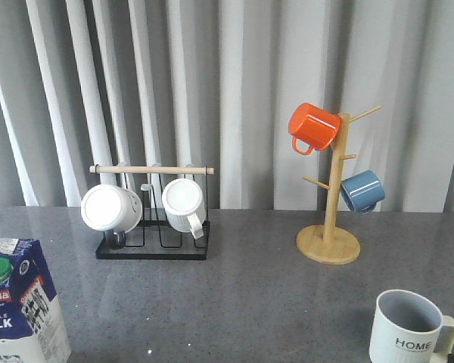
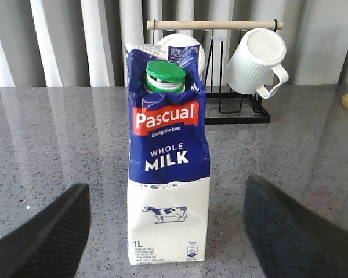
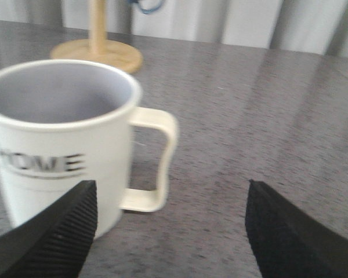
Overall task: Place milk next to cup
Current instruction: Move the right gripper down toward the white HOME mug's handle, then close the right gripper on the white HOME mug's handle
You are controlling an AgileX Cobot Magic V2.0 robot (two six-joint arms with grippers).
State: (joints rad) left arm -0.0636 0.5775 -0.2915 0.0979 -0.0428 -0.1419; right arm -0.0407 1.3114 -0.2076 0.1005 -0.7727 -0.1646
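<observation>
Grey speckled stone makes up the worktop (image 1: 257,302), which carries one milk carton, one lettered cup and two mug stands.

One blue-and-white milk carton (image 2: 169,162) with a green round cap (image 2: 165,76) stands upright straight ahead of the left hand (image 2: 168,231), in line with the gap between its two dark fingers (image 2: 43,231). Those fingers are spread wide, one on each side of the carton, and neither touches it. In the front view the carton sits at the near left edge of the worktop.

One cream-white HOME cup (image 3: 61,139) with a grey inside stands upright just ahead of the right hand (image 3: 171,231), offset toward one finger (image 3: 52,237); whether that finger touches the cup wall cannot be told. Its squarish handle (image 3: 156,159) points into the gap between the fingers. The right hand's fingers are also spread apart and grip nothing. In the front view the cup is at the near right corner, well apart from the carton.

Beyond the left hand and the carton stands one black wire rack (image 1: 153,246) with a wooden top rail, holding two white mugs (image 1: 110,208) tipped on their sides. Beyond the right hand stands one wooden mug tree (image 1: 329,242) with one orange mug (image 1: 314,127) and one blue mug (image 1: 362,190) hung on its pegs.
</observation>
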